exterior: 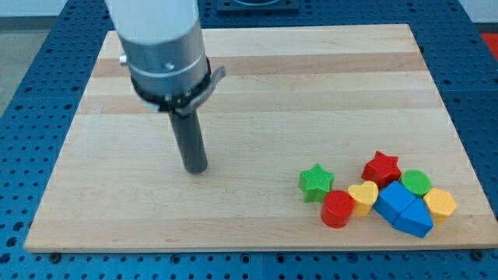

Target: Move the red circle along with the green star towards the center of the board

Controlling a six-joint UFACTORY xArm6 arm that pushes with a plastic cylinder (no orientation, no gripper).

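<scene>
The red circle (337,208) lies near the board's bottom right, touching the yellow heart (362,197) on its right. The green star (317,182) sits just up and left of the red circle, close to it. My tip (195,169) rests on the board left of centre, well to the left of both blocks, touching none of them.
A cluster sits right of the red circle: a red star (381,167), a green circle (415,183), two blue blocks (403,209) and a yellow hexagon (440,205). The wooden board (257,85) lies on a blue perforated table; its bottom edge is near the cluster.
</scene>
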